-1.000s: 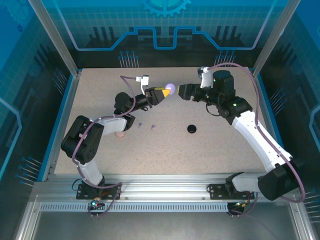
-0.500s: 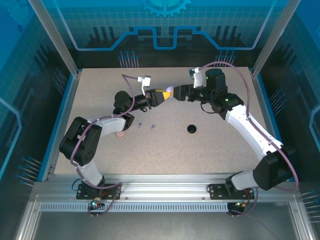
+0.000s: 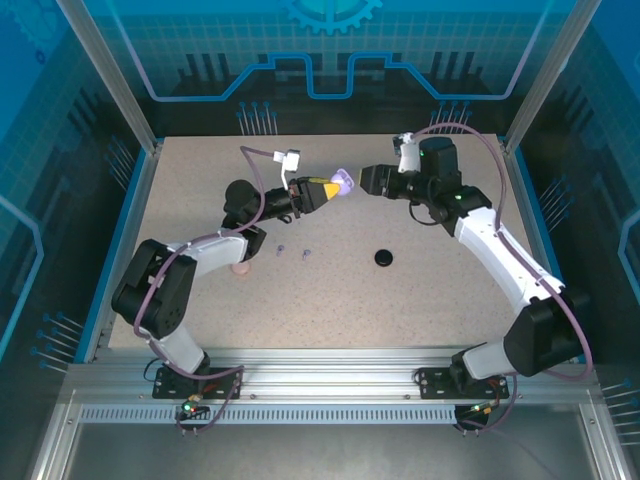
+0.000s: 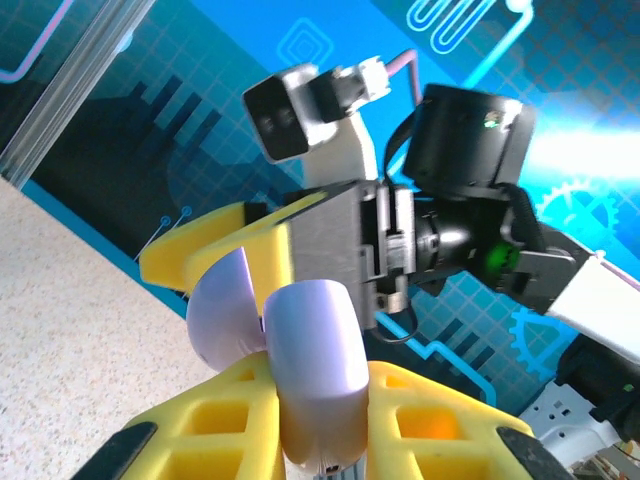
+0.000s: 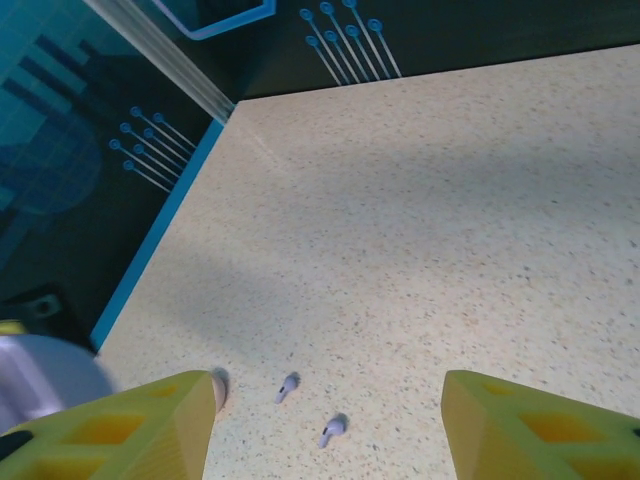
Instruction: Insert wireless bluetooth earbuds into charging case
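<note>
Backing slightly rightward since half a second ago, the right gripper (image 3: 366,180) hangs just beside the lavender case (image 3: 343,181), which the left gripper (image 3: 333,186) clamps above the far middle of the table (image 3: 420,300). Two lavender earbuds (image 3: 306,254) lie nearer, left of a black case (image 3: 384,258).

Left wrist: its yellow fingers (image 4: 230,430) pinch the case, halves hinged apart, a right finger (image 4: 200,260) close against one half.

Right wrist: fingers (image 5: 110,425) stand apart, empty; the earbuds (image 5: 288,386) lie beyond.
</note>
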Available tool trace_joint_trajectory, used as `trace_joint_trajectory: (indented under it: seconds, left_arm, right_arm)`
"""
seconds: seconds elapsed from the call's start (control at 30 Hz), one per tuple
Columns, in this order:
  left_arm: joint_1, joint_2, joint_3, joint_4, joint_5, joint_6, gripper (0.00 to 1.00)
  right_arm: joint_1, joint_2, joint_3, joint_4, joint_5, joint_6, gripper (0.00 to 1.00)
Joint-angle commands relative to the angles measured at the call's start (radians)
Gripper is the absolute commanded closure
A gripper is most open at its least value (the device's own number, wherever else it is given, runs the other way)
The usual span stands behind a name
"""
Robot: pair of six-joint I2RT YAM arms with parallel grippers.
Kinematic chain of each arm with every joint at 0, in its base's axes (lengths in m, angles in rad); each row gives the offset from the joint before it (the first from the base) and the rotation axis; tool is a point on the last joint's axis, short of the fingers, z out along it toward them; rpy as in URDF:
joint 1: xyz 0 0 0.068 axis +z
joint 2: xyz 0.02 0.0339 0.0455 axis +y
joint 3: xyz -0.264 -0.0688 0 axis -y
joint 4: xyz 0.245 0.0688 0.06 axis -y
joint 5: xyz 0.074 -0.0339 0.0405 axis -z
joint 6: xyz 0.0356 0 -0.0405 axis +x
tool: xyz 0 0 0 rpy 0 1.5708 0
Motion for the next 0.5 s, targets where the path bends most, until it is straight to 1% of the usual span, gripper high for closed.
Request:
trace_joint_trajectory:
  seconds: [0.0,0.1,0.23,0.33,0.47]
  left_arm:
    - [-0.001,-0.032,0.011,0.049,0.027,0.006,1.00]
    - [-0.002,-0.029,0.008,0.072,0.034,0.002,1.00]
    - [-0.001,-0.018,0.001,0.127,0.039,0.000,1.00]
    - [-0.001,-0.006,0.000,0.162,0.036,0.000,1.00]
    - [-0.001,-0.003,0.001,0.163,0.036,0.021,1.00]
  right_arm:
    - [-0.014,-0.084,-0.022,0.025,-0.015,0.031,0.37]
    - [-0.014,-0.119,-0.027,0.024,-0.048,0.052,0.37]
    - [-0.005,-0.165,-0.061,0.064,-0.059,0.119,0.36]
    - [0.015,-0.197,-0.089,0.103,-0.035,0.184,0.36]
    - [0.056,-0.216,-0.110,0.142,-0.009,0.244,0.36]
